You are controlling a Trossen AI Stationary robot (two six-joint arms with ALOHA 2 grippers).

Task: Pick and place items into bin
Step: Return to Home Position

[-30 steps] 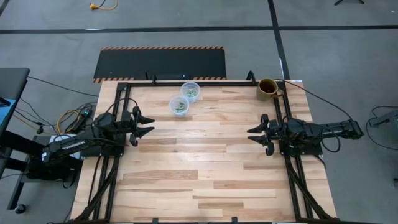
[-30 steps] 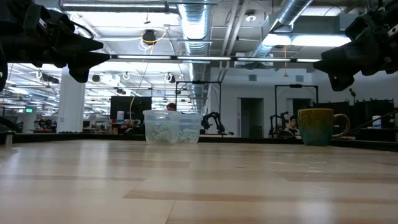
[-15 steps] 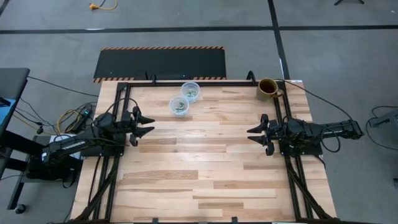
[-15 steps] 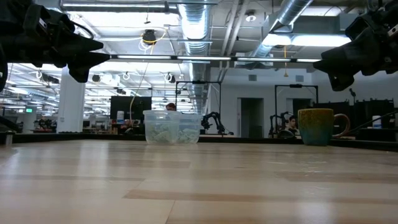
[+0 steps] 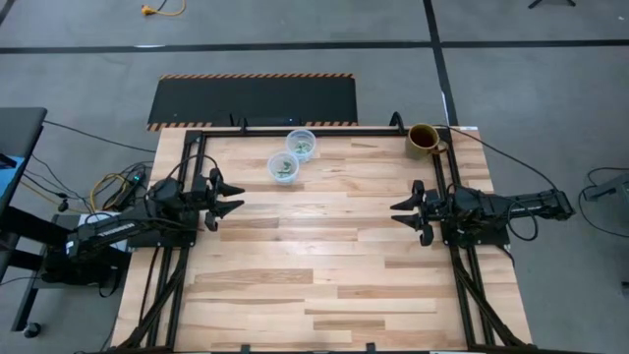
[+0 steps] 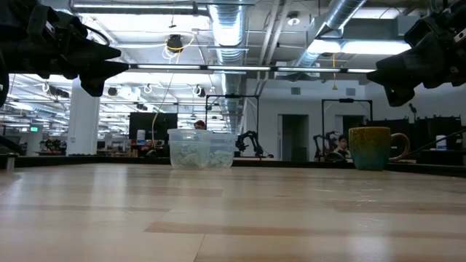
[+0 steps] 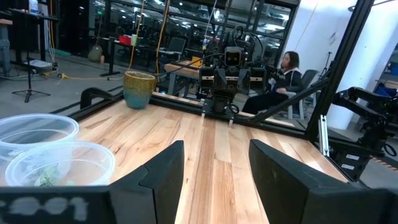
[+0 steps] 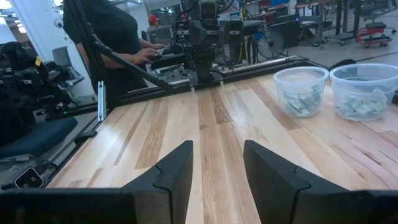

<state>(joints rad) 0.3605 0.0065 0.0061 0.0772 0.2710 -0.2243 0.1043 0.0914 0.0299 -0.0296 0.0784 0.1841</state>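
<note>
Packets [image 5: 285,170] are all in the two clear cups [image 8: 301,84], I think, though it's hard to tell from up top. Closest in, the left gripper [image 5: 242,197] and right gripper [image 5: 394,212] hang at mid-table near the sides, fingers part open, holding nothing. The cups sit side by side toward the far edge, with the mug [image 5: 424,140] in the far right corner.

Grey floor [image 5: 511,59], ceiling ducts [image 6: 226,28]
</note>
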